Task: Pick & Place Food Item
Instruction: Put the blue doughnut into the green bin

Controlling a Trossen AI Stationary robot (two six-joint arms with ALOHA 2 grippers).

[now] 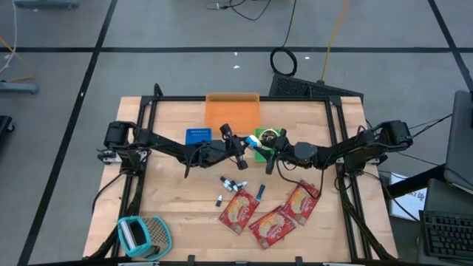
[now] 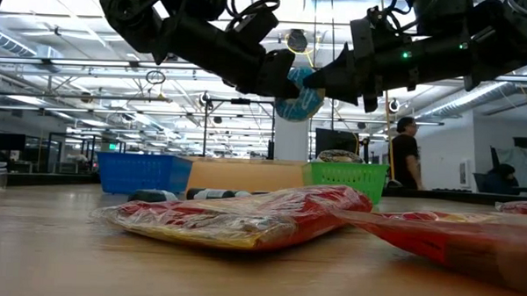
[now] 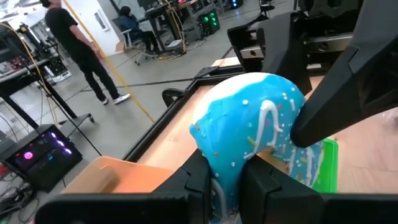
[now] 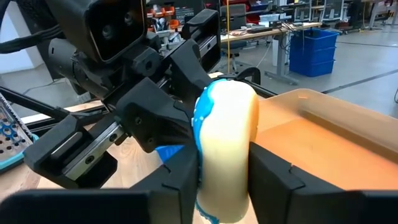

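A doughnut with blue icing and sprinkles point(image 2: 299, 96) hangs in the air above the table's middle, between my two grippers. My left gripper point(image 3: 233, 180) comes from the table's left and is shut on it. My right gripper point(image 4: 224, 180) comes from the table's right and has its fingers closed against the doughnut as well. In the high view the doughnut point(image 1: 256, 145) is mostly hidden between the two grippers, over the green basket's left edge. My left gripper pinches the doughnut's ring between its two fingers, iced face point(image 3: 219, 163) against one finger. The fingers lie level, coming from the table's left. The doughnut stands on edge, lifted clear of the table. My right gripper has the doughnut's opposite part point(image 4: 227, 143) between its two fingers, one finger on the iced face, one on the pale underside. The fingers lie level, coming from the table's right. The doughnut stands upright in the hold, clear of the table.
An orange tray point(image 1: 232, 112), a blue basket point(image 1: 198, 135) and the green basket stand at the back. Red snack packets point(image 1: 275, 222) and several small dark items point(image 1: 233, 185) lie in front. A teal object point(image 1: 144, 235) sits at the near left corner.
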